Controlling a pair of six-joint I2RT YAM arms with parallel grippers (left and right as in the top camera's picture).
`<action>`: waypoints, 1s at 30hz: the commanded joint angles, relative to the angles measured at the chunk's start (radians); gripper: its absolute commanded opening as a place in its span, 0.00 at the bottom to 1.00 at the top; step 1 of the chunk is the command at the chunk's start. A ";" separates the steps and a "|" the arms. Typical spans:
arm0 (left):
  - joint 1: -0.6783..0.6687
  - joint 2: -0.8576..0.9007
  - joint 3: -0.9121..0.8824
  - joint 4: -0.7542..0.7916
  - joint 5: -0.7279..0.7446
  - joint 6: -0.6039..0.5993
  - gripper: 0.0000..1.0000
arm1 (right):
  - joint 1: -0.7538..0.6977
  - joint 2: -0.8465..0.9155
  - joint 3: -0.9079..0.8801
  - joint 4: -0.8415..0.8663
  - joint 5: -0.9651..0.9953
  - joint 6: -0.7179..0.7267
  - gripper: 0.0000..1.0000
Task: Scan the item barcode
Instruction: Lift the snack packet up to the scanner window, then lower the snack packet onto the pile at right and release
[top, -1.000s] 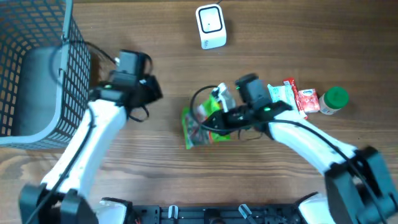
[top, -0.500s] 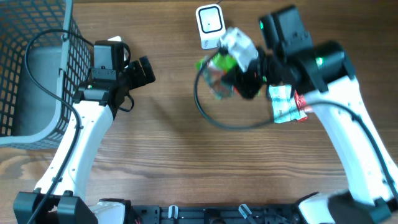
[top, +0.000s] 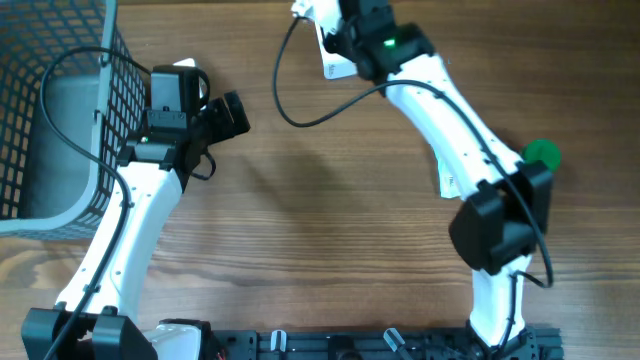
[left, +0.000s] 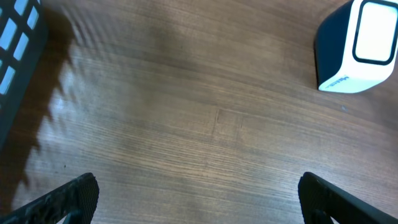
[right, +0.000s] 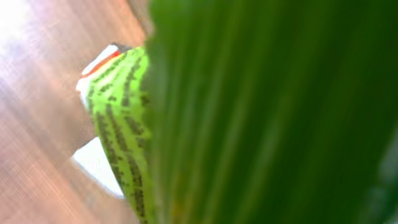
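Worktop: you have bare brown wood (top: 330, 250), with a wire basket (top: 118, 95) at its left edge and a white scanner (top: 334, 66) at the far edge.
What changed: the right pincer (top: 330, 22) has carried the green packet (right: 124, 137) up off the middle of the worktop, where it lay a second ago, and now hangs over the scanner.
Packet now: it sits so close to the right wrist lens that green fills most of that view. From overhead the arm hides it.
Right pincer: clenched, and by that close-up grasping the packet.
Left pincer (top: 228, 115): released and spread wide over bare wood, holding nothing. A second ago it was nearly closed and sat lower.
Meaning for you: I judge the packet is at the scanner, so the scan step is under way. You cannot tell whether the barcode faces the window.
Unmoved: the green-capped bottle (top: 541, 153) stays at the right.
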 joint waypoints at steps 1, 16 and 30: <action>0.005 0.009 0.003 0.001 -0.010 0.016 1.00 | 0.013 0.086 0.029 0.145 0.119 -0.069 0.04; 0.005 0.009 0.003 0.001 -0.010 0.016 1.00 | 0.013 0.249 0.026 0.362 0.228 -0.054 0.04; 0.005 0.009 0.003 0.001 -0.010 0.016 1.00 | -0.156 -0.110 0.024 -0.564 -0.381 0.410 0.04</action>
